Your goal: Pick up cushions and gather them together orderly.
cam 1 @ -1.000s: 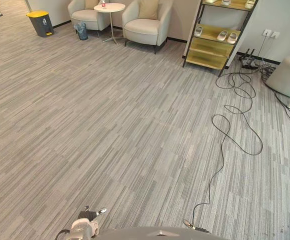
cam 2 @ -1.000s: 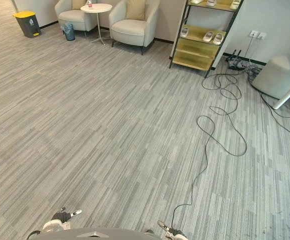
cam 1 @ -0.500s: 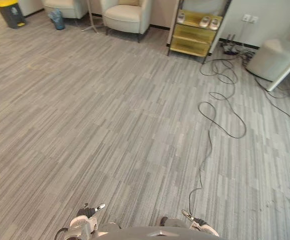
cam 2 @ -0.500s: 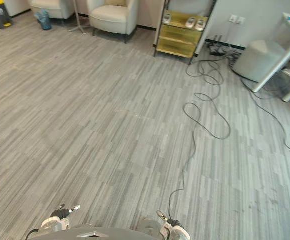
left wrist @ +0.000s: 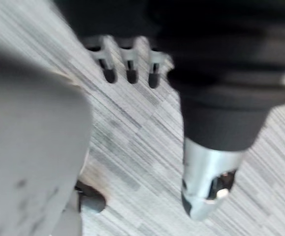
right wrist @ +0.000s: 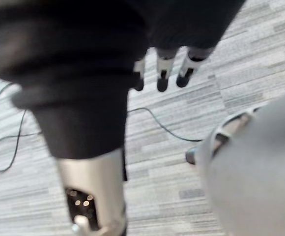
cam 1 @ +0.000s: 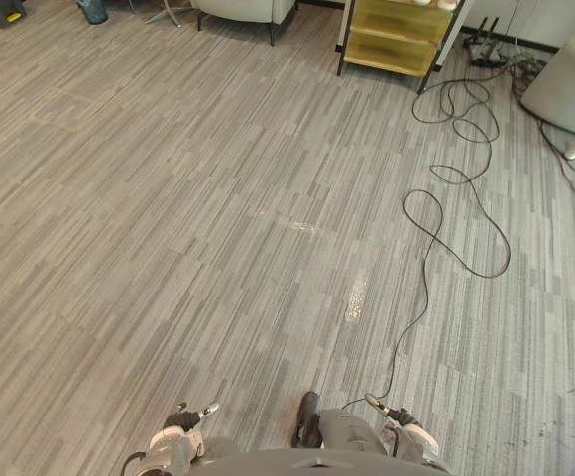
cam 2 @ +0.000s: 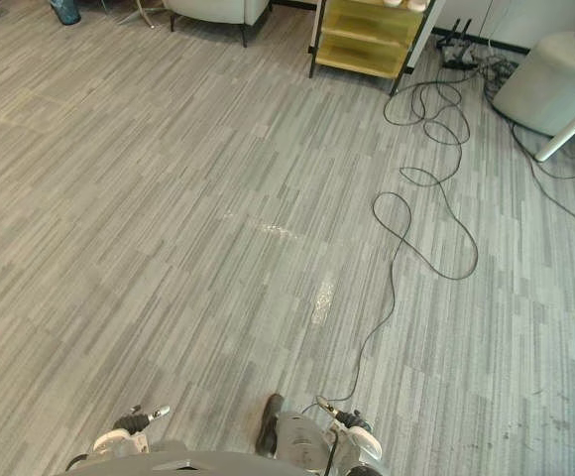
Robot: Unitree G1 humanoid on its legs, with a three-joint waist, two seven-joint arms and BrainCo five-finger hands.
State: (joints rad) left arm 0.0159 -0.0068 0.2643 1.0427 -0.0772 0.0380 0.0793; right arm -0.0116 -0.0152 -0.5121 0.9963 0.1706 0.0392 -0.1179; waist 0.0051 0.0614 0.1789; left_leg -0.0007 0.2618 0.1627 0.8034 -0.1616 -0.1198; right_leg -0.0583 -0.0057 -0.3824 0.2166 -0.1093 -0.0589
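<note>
While left hand (cam 1: 178,426) and right hand (cam 1: 404,426) hang, fingers (left wrist: 127,63) slack, grey carpet (cam 1: 218,218) meets a yellow shelf (cam 1: 397,38).

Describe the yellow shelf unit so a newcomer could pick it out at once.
Follow the grey striped floor to its far end. There, between a pale armchair and a white rounded block, stands the shelf unit. Its yellow shelves in a dark frame set it apart from those pale neighbours.

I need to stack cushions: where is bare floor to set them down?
Wide bare carpet left and middle, up to the armchair and shelf. Crowded at far right, between shelf and pouf.
</note>
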